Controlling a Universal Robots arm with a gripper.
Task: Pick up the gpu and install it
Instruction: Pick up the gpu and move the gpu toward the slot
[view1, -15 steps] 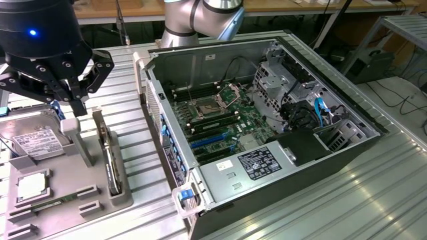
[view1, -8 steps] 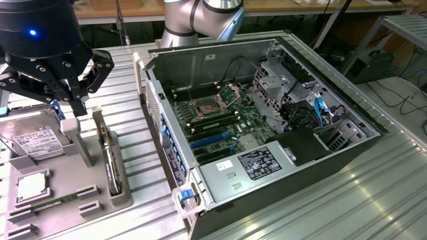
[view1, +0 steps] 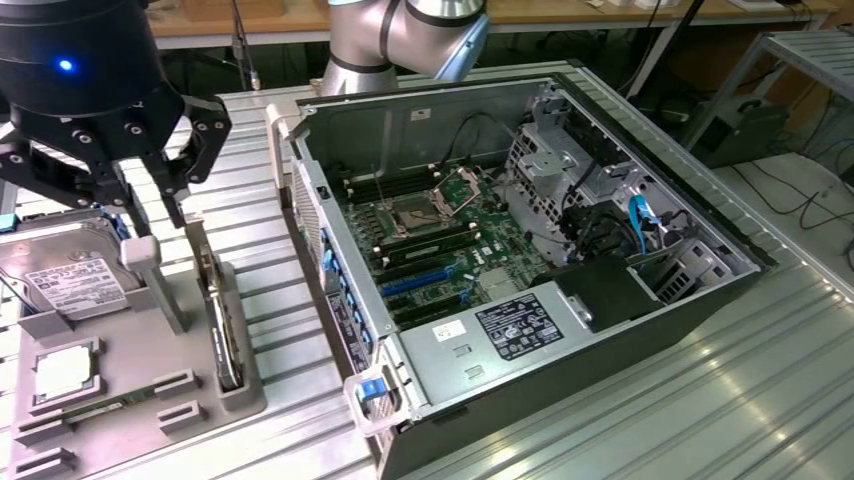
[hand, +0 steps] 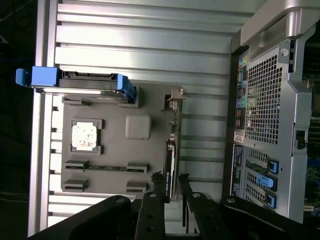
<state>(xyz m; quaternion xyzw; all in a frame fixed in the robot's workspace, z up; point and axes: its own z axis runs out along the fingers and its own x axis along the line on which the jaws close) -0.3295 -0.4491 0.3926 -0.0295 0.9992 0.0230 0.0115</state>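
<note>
The gpu (view1: 219, 320) stands on its edge in a slot along the side of the grey holder (view1: 248, 396), at the exterior view's left. My gripper (view1: 158, 222) hangs above the holder, over the gpu and clear of it, with its black fingers slightly apart. In the wrist view the gpu (hand: 172, 150) is a thin edge with a silver bracket at one end. My gripper (hand: 172, 196) is only slightly open, high above the card without touching it. The open computer case (view1: 534, 250) lies beside the holder.
The holder also carries a silver hard drive (view1: 74, 282) in a blue caddy (hand: 75, 84), a processor chip (hand: 85, 136) and a memory stick (hand: 106, 168). The case's rear panel (hand: 270, 125) stands close beside the gpu. Ribbed metal tabletop (view1: 747, 400) lies around.
</note>
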